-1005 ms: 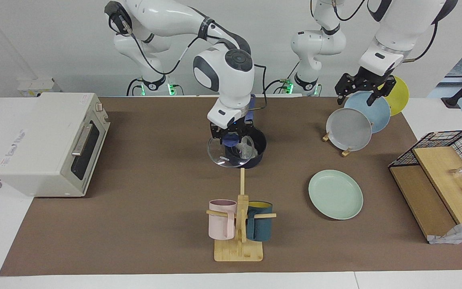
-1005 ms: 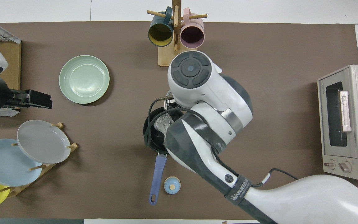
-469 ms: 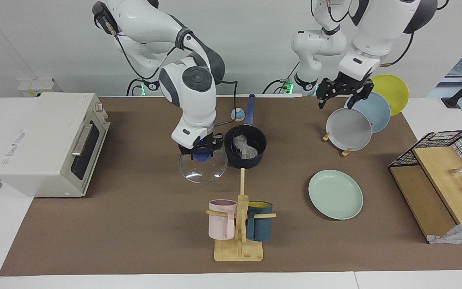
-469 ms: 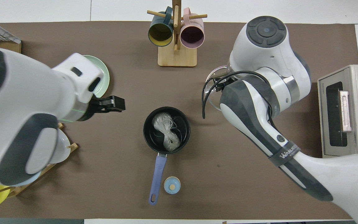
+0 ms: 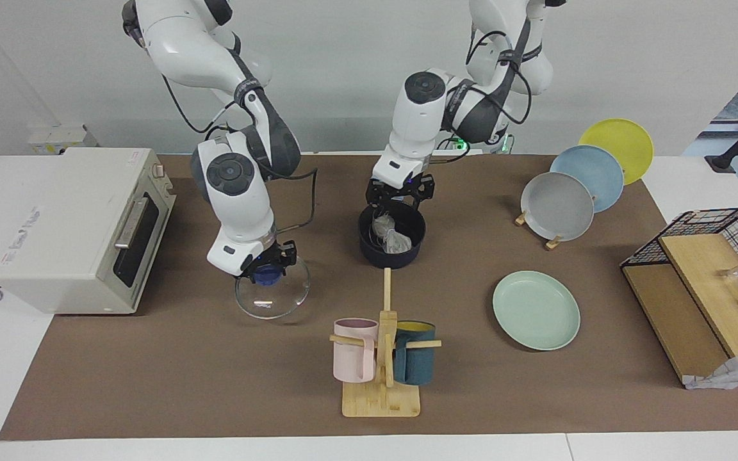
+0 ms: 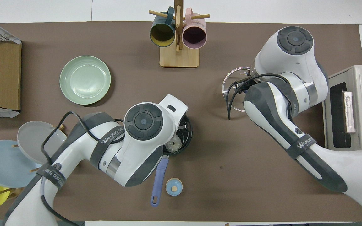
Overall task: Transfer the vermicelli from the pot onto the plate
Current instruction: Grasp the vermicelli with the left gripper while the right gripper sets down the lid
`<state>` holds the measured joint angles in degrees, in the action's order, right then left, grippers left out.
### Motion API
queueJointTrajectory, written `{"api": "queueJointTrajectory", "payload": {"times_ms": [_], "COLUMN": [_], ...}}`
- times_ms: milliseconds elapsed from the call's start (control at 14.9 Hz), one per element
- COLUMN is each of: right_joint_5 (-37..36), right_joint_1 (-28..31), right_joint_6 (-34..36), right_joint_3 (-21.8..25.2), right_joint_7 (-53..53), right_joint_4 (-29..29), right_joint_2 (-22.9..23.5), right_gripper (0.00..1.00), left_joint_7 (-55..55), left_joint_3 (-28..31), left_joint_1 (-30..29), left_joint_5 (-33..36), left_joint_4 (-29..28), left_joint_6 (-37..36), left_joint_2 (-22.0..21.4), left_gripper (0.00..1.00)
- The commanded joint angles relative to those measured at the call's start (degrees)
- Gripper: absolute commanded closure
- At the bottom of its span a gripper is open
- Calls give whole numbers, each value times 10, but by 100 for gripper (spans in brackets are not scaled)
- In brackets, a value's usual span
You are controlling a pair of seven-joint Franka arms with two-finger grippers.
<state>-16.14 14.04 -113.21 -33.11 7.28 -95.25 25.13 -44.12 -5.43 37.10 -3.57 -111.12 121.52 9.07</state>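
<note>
The dark navy pot (image 5: 391, 246) stands mid-table with its lid off, and the vermicelli (image 5: 389, 235) lies inside it. In the overhead view my left arm covers most of the pot (image 6: 186, 138); some of the vermicelli (image 6: 173, 145) and the blue handle (image 6: 158, 180) show. My left gripper (image 5: 400, 200) is open just over the pot's rim on the robots' side. My right gripper (image 5: 268, 272) is shut on the blue knob of the glass lid (image 5: 273, 296), low over the mat near the oven. The mint-green plate (image 5: 535, 310) lies empty toward the left arm's end.
A toaster oven (image 5: 81, 227) stands at the right arm's end. A wooden mug rack (image 5: 382, 358) with two mugs is farther from the robots than the pot. A rack (image 5: 558, 205) holds grey, blue and yellow plates. A wire basket (image 5: 708, 269) is beside it. A small blue knob-like object (image 6: 173, 187) lies by the handle.
My right gripper carried the glass lid off the pot, toward the oven and down. My left arm swung from the plate rack to over the uncovered pot.
</note>
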Motion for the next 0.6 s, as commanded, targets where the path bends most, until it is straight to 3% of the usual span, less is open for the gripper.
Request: {"api": "queueJointTrajectory", "payload": {"times_ms": [0, 536], "right_joint_5": [-11, -40], "right_joint_1": [35, 75], "right_joint_6": [-35, -64], "right_joint_3": [-8, -6], "right_joint_7": [-41, -100], "right_joint_4": [-41, -64], "right_joint_2": [-23, -21], "right_gripper": [42, 41], "left_joint_7": [8, 59], "left_joint_3": [11, 13], "left_joint_1": [13, 12], "left_joint_5": [-6, 1], "left_joint_4": [-15, -14], "left_joint_6": [23, 70], "left_joint_2": [9, 72], "left_gripper": [0, 0]}}
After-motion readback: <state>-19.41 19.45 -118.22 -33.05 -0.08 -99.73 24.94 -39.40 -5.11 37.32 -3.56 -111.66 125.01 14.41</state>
